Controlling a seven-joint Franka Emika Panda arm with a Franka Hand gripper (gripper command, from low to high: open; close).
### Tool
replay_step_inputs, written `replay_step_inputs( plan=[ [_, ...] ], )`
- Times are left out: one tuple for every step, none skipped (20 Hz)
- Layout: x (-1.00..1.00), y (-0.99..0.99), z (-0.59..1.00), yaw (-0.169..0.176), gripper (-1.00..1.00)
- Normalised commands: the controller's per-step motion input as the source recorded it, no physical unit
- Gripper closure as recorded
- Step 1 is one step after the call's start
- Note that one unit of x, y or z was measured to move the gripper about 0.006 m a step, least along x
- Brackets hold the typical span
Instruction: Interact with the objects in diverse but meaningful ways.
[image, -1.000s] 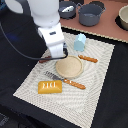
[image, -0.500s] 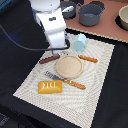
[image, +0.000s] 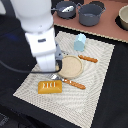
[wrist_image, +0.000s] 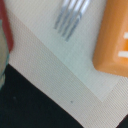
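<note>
The landmark here is the round tan plate (image: 70, 66), which sits near the middle of a pale woven placemat (image: 100, 95). Nearest the camera in the exterior view, just off the plate's near edge, lies the yellow-orange scored bread loaf (image: 50, 87), flat on the mat; the wrist view shows one orange end of it (wrist_image: 113, 37) close to the mat's corner. Between the loaf and the plate lies a fork with a wooden handle (image: 71, 82), its silver tines (wrist_image: 71, 17) resting on the weave and its handle running along the plate's near rim toward the exterior view's right.

The plate itself looks bare. The robot arm (image: 39, 35), a bulky white body, hangs over the plate's side on the exterior view's left and covers the gripper, so I cannot tell how far its jaws are parted or whether they hold anything.

Beyond the plate, on the exterior view's right, a second wooden-handled utensil (image: 88, 59) lies on the mat, and further back stands the pale blue carton-shaped block (image: 80, 42), upright and well apart from the plate.

Past the mat's far edge, on a reddish-brown tabletop (image: 117, 35), stand two grey pots (image: 91, 14); the left one holds a white-silver object. The mat rests on a black surface (image: 20, 112).
</note>
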Motion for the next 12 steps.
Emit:
replay_step_inputs(
  plan=[
    [0.64, -0.74, 0.0, 0.0, -1.0],
    [0.65, -0.67, 0.0, 0.0, -1.0],
    [0.63, -0.65, 0.0, 0.0, -1.0],
    [0.63, -0.64, 0.0, 0.0, -1.0],
    [0.63, -0.61, 0.0, 0.0, -1.0],
    [0.66, -0.53, 0.0, 0.0, -1.0],
    [0.75, -0.37, 0.04, 0.0, -1.0],
    [0.79, -0.15, 0.07, 0.0, -1.0],
    [0.76, 0.0, 0.09, 0.015, -1.0],
    [0.75, 0.0, 0.06, 0.027, -1.0],
    [0.75, 0.02, 0.04, 0.03, -1.0],
    [0.71, 0.0, 0.0, 0.035, -1.0]
  ],
)
